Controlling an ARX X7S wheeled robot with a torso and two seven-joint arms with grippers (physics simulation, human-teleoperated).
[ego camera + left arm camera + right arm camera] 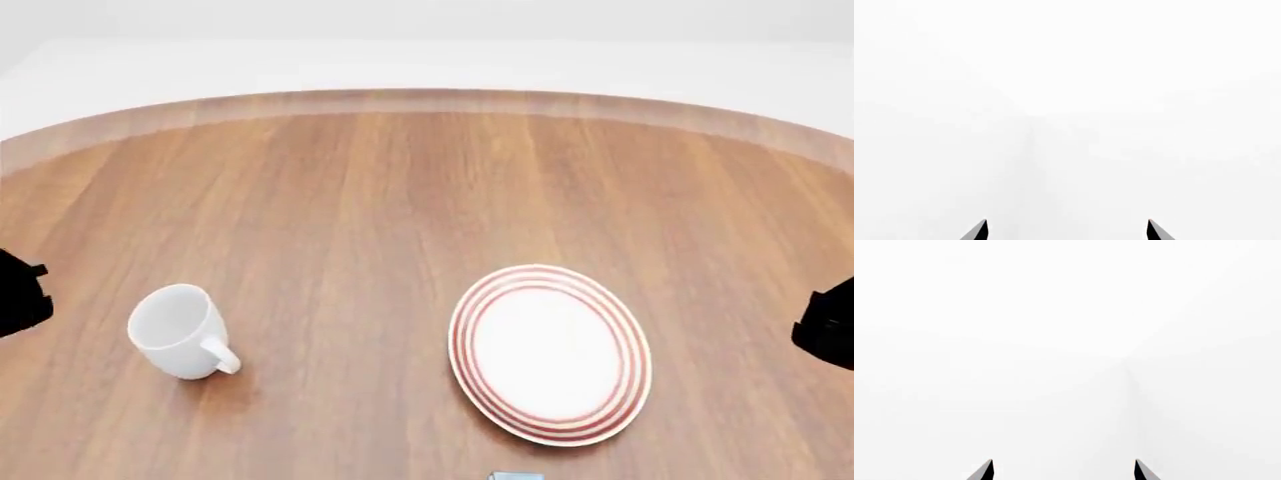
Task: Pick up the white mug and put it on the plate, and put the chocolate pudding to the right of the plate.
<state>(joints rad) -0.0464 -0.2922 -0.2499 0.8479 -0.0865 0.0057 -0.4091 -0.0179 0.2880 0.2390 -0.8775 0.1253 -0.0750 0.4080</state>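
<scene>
- Blue sliver of the chocolate pudding (515, 476) shows at the head view's near edge, six o'clock, mostly cut off; likely a light, stiff carton, best pinched across its flat sides.
- Round white plate (550, 353) with red rings lies at about four o'clock, nothing on it, just beyond the pudding.
- Glossy white mug (179, 331) stands at about eight o'clock, well apart from the plate, its loop handle turned toward the plate and the near edge. Judged hard, slippery and breakable; gripping across the rim and wall looks safer than the handle.
- Wooden table (400, 190) stretches away to twelve o'clock.
- Left gripper (1066, 230) and right gripper (1063, 470) each show two dark fingertips set apart, holding nothing, facing blank white. In the head view only dark arm parts show at nine and three o'clock.
</scene>
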